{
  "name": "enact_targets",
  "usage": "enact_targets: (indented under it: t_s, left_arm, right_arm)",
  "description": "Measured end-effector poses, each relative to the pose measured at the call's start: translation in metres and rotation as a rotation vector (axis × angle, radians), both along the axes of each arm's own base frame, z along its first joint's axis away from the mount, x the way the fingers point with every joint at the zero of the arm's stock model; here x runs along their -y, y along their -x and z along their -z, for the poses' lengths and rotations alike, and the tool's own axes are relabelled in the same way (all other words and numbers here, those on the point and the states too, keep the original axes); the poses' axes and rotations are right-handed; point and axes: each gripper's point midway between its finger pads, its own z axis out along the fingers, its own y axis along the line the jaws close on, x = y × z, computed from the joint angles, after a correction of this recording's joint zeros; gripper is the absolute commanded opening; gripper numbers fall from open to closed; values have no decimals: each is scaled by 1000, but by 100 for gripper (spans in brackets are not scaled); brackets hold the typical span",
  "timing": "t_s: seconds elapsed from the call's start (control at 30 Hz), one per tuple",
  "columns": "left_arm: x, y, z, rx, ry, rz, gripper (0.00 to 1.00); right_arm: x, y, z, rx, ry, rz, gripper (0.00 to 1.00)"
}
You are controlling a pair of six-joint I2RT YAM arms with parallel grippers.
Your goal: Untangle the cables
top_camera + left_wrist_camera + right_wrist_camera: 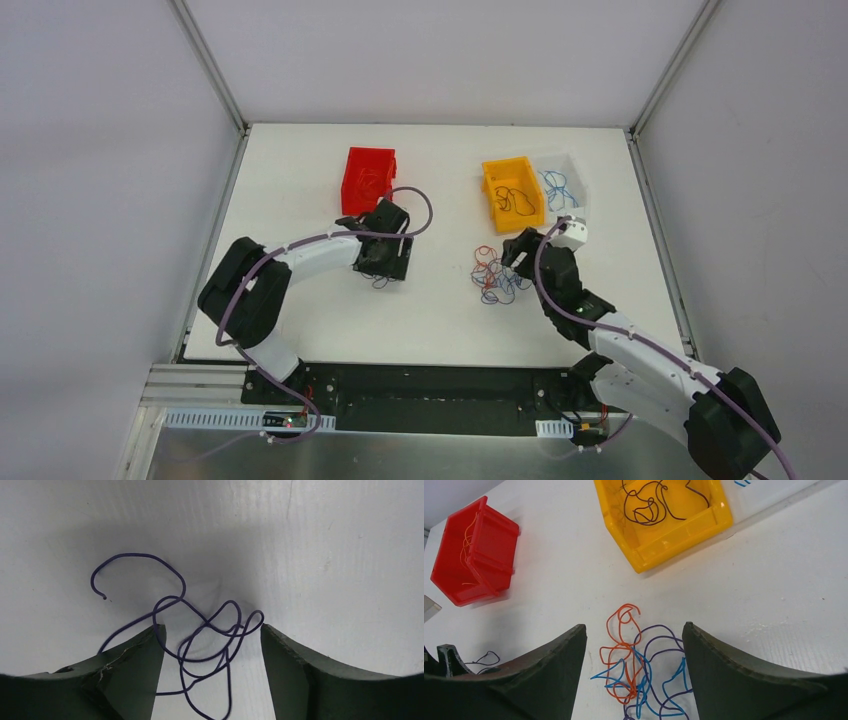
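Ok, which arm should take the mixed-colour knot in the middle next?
Right. The right hand hangs open directly over the orange, blue and purple knot, straddling it. The left hand is open over a lone purple strand near the red bin, away from the knot.

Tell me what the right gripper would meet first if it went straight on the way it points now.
Most likely the yellow bin: the right gripper points mostly forward at it, jaws open, with the table directly beneath. Depth is unclear.
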Motion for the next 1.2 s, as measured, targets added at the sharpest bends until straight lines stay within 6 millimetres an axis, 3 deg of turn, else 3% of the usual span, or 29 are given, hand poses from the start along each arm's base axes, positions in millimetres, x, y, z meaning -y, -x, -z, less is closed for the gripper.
enact_targets:
  t_s: [0.1, 0.13, 0.27, 0.37, 0.6, 0.7, 0.83, 0.97, 1.2]
  left_arm:
    - [-3, 4, 6, -45, -25, -14, 7]
    - [-2, 5, 5, -54, -28, -13, 0]
    - [12, 2, -7, -46, -2, 1, 0]
    - [36, -6, -29, -13, 47, 42, 0]
    - [132, -70, -147, 176, 335, 156, 0]
    - [171, -102, -177, 237, 432, 200, 0]
    - [219, -136, -184, 255, 519, 248, 0]
    - [257, -160, -172, 245, 593, 279, 0]
    - [288, -175, -171, 225, 722, 274, 0]
  right_arm:
    - [6, 0, -1, 7, -1, 26, 73]
    - [7, 0, -2, 12, -5, 35, 73]
    - [24, 3, -15, 71, -40, 110, 71]
    - [43, 10, -23, 137, -88, 188, 71]
    - [68, 15, -29, 196, -130, 313, 70]
    - [72, 15, -28, 194, -123, 337, 70]
    - [76, 17, -30, 201, -123, 354, 70]
    - [79, 17, -32, 213, -127, 368, 69]
    - [81, 17, -34, 220, -129, 379, 69]
